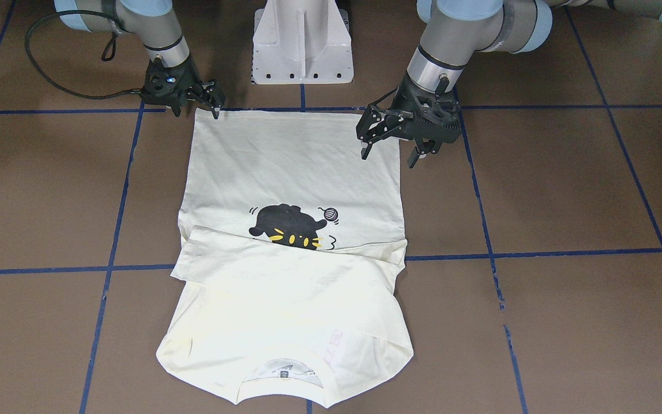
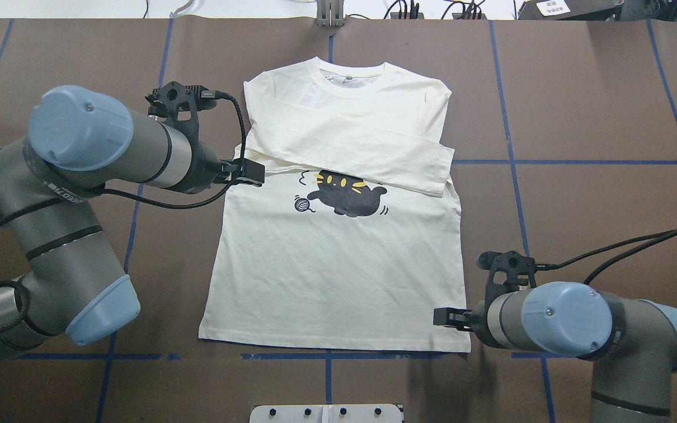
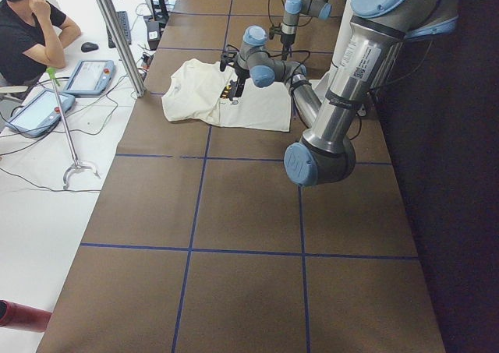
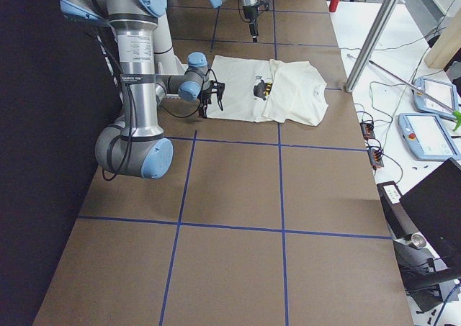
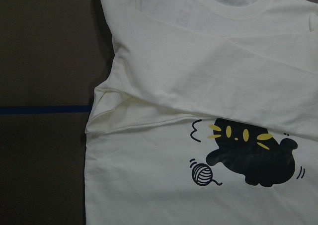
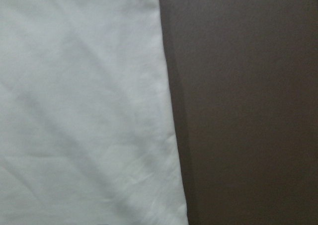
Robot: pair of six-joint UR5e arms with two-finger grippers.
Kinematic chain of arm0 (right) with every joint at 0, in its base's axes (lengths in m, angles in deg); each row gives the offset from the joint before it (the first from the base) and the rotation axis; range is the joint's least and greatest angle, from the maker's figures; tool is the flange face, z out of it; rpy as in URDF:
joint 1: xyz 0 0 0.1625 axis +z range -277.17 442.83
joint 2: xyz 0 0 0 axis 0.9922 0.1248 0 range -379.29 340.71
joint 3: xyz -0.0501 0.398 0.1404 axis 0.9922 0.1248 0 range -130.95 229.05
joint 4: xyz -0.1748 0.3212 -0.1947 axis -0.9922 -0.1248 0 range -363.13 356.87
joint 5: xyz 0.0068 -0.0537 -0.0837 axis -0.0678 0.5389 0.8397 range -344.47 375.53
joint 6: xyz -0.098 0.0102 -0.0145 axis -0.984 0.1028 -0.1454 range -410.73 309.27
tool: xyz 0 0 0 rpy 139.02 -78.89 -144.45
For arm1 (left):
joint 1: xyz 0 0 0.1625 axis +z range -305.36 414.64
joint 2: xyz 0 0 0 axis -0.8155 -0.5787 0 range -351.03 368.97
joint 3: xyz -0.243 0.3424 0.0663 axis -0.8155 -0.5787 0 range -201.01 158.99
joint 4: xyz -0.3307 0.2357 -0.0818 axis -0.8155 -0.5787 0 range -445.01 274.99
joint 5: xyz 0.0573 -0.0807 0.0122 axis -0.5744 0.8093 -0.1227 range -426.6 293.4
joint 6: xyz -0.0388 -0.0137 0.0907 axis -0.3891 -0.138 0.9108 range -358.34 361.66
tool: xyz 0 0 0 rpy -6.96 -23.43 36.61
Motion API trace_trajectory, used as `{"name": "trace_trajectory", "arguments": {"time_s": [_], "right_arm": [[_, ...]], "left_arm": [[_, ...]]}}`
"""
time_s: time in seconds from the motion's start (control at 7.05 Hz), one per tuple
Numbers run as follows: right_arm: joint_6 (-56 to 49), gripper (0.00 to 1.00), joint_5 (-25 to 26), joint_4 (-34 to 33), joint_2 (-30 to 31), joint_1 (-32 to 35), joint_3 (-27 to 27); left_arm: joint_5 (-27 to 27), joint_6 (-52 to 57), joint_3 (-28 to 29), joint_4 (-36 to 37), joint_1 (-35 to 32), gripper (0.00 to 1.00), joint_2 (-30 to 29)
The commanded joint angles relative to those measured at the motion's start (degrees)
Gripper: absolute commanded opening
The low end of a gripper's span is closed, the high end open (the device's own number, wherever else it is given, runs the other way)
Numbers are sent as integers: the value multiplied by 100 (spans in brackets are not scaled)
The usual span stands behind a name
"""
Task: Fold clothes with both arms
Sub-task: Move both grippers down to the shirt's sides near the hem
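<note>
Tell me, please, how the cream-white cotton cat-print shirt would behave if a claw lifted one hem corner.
Probably floppy: the cream-white cotton cat-print shirt lies flat with soft creases, so it would drape and trail. Likely light, being thin cloth. Its folded-over sleeves may well slide loose.

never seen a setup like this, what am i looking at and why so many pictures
This is a robot with a left arm and a right arm at a brown table. Its job is folding clothes. Six cameras caught the same moment. One faces the robot, one looks over its shoulders, two stand at the table's ends, and one rides on each wrist, hence the two close-ups of cloth. A cream shirt with a black cat print lies flat, its sleeves already folded across the chest. The left gripper hovers open over one side edge. The right gripper is low by the opposite edge, near the hem, also open. Neither holds anything.
</note>
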State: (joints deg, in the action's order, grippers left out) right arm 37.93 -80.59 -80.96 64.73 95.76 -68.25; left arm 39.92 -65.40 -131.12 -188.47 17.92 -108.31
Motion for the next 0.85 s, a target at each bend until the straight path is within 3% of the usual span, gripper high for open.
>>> {"name": "trace_trajectory", "arguments": {"time_s": [0.0,0.14,0.43,0.57,0.71], "right_arm": [[10,99,-3,-48,-61,-167,182],[10,90,-29,-48,-69,-159,182],[2,52,-108,-48,-61,-124,130],[2,42,-169,-48,-52,-63,129],[2,40,-170,-48,-35,-62,129]], "left_arm": [[0,0,-28,1,7,100,3],[0,0,-46,1,7,100,12],[-9,0,-54,1,7,100,30],[-9,0,-46,1,7,100,30],[-9,0,-46,1,-2,100,30]]}}
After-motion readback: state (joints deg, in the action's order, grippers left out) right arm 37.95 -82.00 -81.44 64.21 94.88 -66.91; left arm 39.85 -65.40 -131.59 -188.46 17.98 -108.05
